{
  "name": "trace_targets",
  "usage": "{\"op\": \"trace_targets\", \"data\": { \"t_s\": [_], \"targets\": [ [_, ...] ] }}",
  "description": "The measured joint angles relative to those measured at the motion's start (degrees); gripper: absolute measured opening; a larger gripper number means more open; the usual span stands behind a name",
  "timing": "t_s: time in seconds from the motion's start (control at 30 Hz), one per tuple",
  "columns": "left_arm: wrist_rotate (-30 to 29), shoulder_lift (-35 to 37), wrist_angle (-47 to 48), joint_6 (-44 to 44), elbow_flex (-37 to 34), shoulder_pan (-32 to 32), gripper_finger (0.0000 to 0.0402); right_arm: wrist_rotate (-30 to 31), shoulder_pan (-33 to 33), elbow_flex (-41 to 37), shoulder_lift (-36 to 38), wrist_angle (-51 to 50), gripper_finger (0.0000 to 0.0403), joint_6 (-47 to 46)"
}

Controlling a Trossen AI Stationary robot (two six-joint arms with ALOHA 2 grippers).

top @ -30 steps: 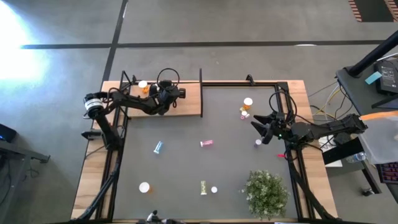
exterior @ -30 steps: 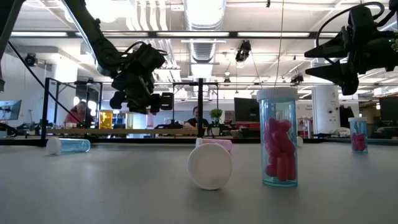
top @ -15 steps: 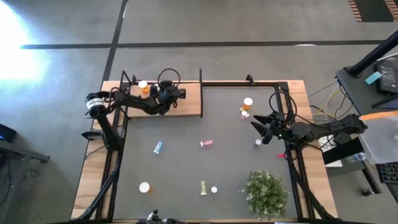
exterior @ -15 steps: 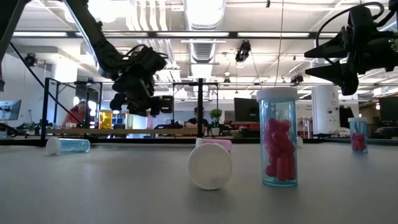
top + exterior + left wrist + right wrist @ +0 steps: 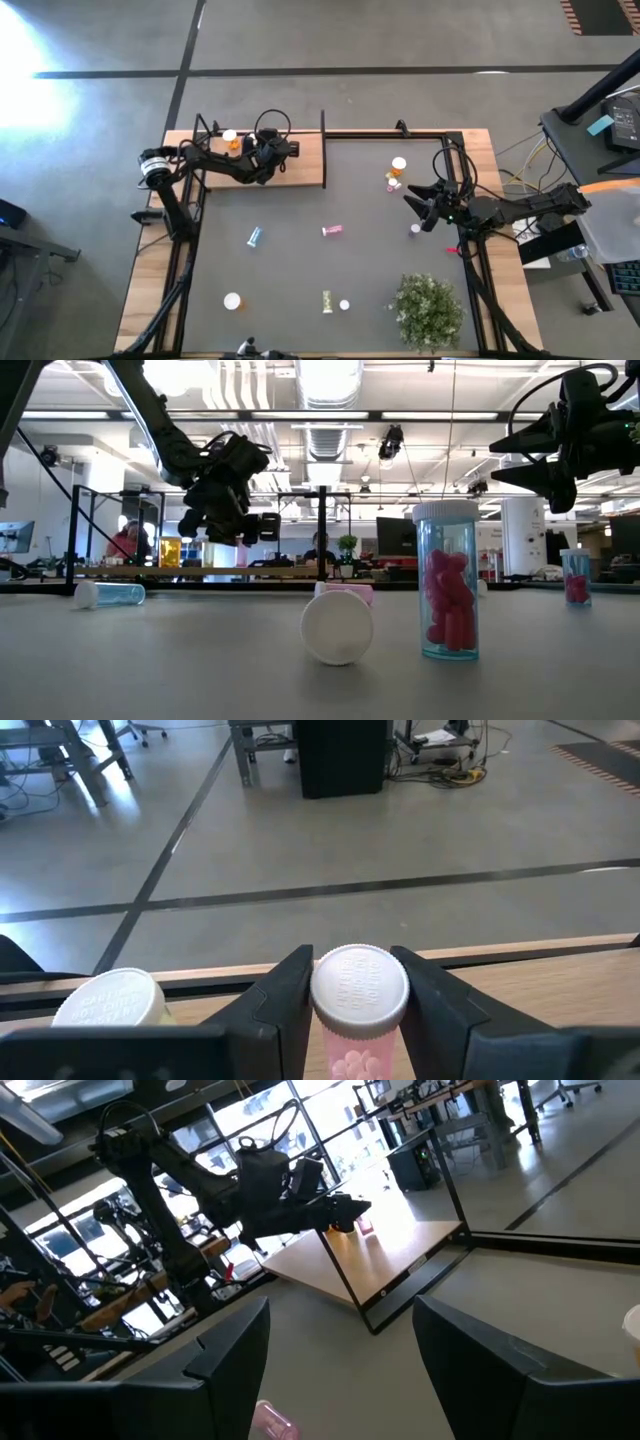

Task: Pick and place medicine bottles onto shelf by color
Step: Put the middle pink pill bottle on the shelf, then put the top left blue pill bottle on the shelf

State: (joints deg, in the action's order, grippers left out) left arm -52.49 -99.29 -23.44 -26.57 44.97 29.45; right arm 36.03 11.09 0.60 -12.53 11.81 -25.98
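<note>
The left hand (image 5: 350, 1010) is closed on a pink bottle (image 5: 360, 995) over the shelf (image 5: 300, 160), beside an orange bottle (image 5: 231, 138), probably to start a separate colour group. The right hand (image 5: 420, 208) waits open near the desk's right edge.

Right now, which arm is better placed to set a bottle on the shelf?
Left. Its gripper is shut on a pink bottle above the shelf, beside an orange bottle. The right gripper waits open, empty.

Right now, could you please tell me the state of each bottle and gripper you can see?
Left gripper: shut on pink bottle, over shelf.
Right gripper: open, empty.
Orange bottle: upright on shelf.
Blue bottle: lying on mat.
Pink-pill bottle: upright, capped.
</note>
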Motion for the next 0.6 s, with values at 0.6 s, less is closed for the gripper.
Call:
{"op": "trace_targets", "data": {
  "t_s": [0.6],
  "targets": [
    [0.00,0.00,0.00,-0.10,-0.04,0.00,0.0160,0.00,0.02,0.00,0.00,-0.02,0.0237,0.00]
  ]
}}
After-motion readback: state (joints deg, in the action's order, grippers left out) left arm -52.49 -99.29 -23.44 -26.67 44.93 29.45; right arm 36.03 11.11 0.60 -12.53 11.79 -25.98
